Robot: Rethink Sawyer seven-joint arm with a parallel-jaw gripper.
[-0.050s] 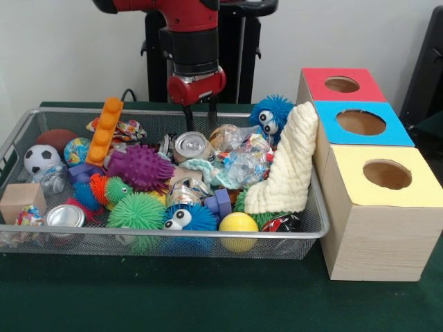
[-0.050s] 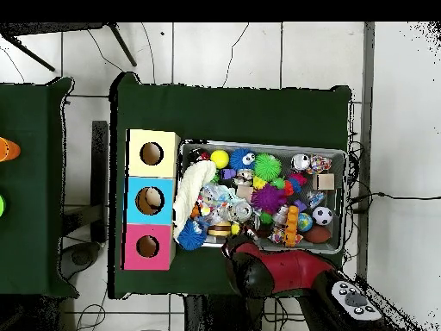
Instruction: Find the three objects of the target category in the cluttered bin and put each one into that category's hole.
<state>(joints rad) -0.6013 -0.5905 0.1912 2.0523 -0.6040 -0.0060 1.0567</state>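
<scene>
A wire mesh bin (image 1: 69, 111) is packed with mixed clutter. My gripper (image 1: 200, 122) hangs open over its back middle, just above a crushed silver can (image 1: 193, 146), with nothing between the fingers. Two more cans lie lower, one at the centre (image 1: 185, 191) and one at the front left (image 1: 64, 216). To the right stand three boxes with round holes: red (image 1: 342, 84), blue (image 1: 360, 122) and yellow (image 1: 387, 174). In the overhead view the red arm (image 2: 263, 269) covers the gripper at the bin's (image 2: 258, 144) lower edge.
Also in the bin: a purple spiky ball (image 1: 140, 166), a green spiky ball (image 1: 135, 211), a blue fuzzy ball with eyes (image 1: 271, 114), a yellow ball (image 1: 238, 223), a soccer ball (image 1: 41, 158), an orange brick (image 1: 105, 129), a wooden block (image 1: 21, 199). A cream cloth (image 1: 287, 162) leans on the right wall.
</scene>
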